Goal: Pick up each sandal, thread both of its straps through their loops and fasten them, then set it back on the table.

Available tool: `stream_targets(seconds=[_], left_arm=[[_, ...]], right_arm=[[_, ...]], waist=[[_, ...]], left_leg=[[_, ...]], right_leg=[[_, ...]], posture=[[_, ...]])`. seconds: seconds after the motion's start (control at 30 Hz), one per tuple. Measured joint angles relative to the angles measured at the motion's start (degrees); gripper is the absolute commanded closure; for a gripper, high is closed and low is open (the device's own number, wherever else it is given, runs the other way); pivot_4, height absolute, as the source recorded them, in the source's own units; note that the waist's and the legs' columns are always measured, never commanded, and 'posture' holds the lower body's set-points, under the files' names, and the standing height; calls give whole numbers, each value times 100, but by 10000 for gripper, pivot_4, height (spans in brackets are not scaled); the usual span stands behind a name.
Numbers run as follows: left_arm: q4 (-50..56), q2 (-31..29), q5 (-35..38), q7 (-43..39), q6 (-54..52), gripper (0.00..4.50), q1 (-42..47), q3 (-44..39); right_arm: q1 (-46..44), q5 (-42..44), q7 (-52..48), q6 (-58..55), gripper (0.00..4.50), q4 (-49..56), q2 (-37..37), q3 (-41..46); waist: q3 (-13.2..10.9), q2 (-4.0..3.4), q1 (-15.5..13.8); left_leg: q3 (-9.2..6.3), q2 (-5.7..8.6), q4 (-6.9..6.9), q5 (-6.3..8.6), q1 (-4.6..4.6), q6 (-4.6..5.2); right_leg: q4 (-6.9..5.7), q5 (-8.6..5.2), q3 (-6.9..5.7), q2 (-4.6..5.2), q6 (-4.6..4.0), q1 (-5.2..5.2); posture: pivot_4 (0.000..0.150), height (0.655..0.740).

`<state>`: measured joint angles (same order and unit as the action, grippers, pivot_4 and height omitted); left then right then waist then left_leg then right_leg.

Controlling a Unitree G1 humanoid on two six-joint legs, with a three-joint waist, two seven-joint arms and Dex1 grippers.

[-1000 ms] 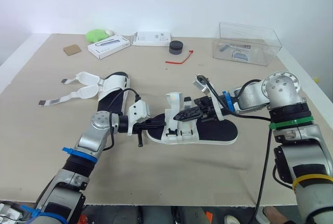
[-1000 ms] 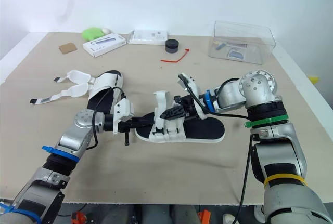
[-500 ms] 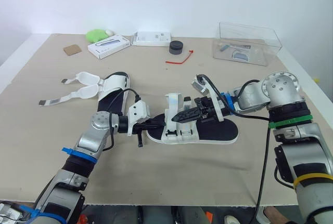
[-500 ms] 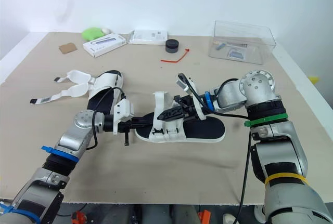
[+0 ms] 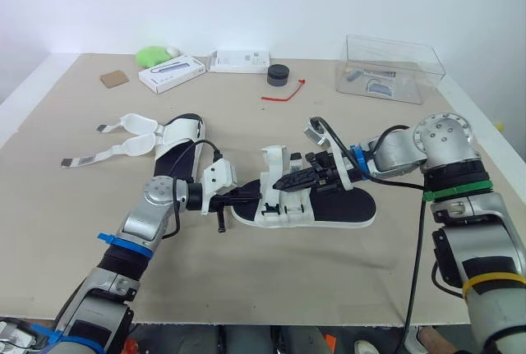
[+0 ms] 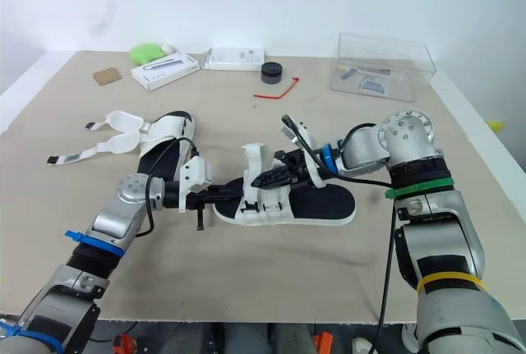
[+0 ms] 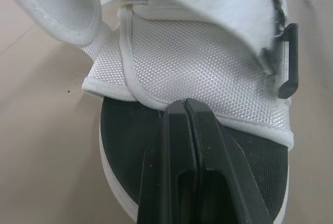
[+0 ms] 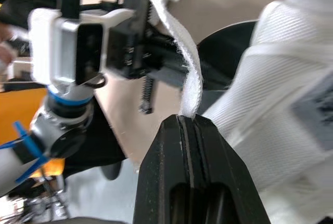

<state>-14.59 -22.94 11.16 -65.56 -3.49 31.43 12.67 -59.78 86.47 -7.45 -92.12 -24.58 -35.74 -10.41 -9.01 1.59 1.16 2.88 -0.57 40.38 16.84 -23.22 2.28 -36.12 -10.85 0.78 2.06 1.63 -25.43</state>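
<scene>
You had the sandal (image 5: 339, 209) lying flat on the table (image 5: 246, 280), near the middle, with its toe end pointing toward your left arm and its black footbed facing up. Your left gripper (image 5: 249, 196) lay low over that toe end, its two fingers pressed together with nothing visible between them, their tips resting on the footbed right against the front edge of the white mesh upper (image 7: 197, 63). Your right gripper (image 5: 283, 183) reached in from the heel side above the footbed, and it was closed on a white strap (image 8: 191, 81): the strap came out from between the fingertips and stood up over the upper. The second sandal (image 5: 179, 144) sat on the table well apart, farther back on your left side, with its two straps (image 5: 123, 147) unfastened and spread flat away from it. Along the far edge of the table were a green object (image 5: 152, 56), a brown square (image 5: 114, 79), two white boxes (image 5: 171, 72), a small black round thing (image 5: 278, 75) with a red tie (image 5: 288, 93) just beside it, and a clear box (image 5: 390, 66) toward your right.
</scene>
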Motion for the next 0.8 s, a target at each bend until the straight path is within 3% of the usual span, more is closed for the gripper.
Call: stream_targets(seconds=[0.1,0.47,0.73,0.77,0.8], left_arm=[[8,-24,2,-1,10,45000,-9,-1],[14,-32,2,2,29,45000,-21,-1],[12,-29,1,1,56,45000,-21,3],[9,-28,1,1,59,45000,-20,5],[5,-27,0,1,61,45000,-21,6]], right_arm=[[157,-326,-66,-19,22084,529,115,92],[734,-1163,-239,2,22084,2195,273,469],[999,-1520,-402,-4,22084,2822,358,585],[1004,-1574,-439,-5,25908,2864,365,589],[1011,-1594,-463,-6,27012,2881,368,590]], waist=[[0,0,0],[1,-1,0],[1,-1,0],[1,-1,0],[1,-1,0]], left_leg=[[0,-1,0,0,-1,0],[-1,0,0,0,1,-1],[0,0,0,-1,2,-1],[0,0,0,-1,2,-1],[0,0,0,-1,2,-1]], right_leg=[[-1,0,0,0,0,-2],[-2,2,-1,0,0,-1],[-2,2,-2,0,0,0],[-2,2,-2,0,0,-1],[-2,2,-2,0,0,-1]], posture=[[1500,7400],[1500,7400],[1500,7400],[1500,7400],[1500,7400]])
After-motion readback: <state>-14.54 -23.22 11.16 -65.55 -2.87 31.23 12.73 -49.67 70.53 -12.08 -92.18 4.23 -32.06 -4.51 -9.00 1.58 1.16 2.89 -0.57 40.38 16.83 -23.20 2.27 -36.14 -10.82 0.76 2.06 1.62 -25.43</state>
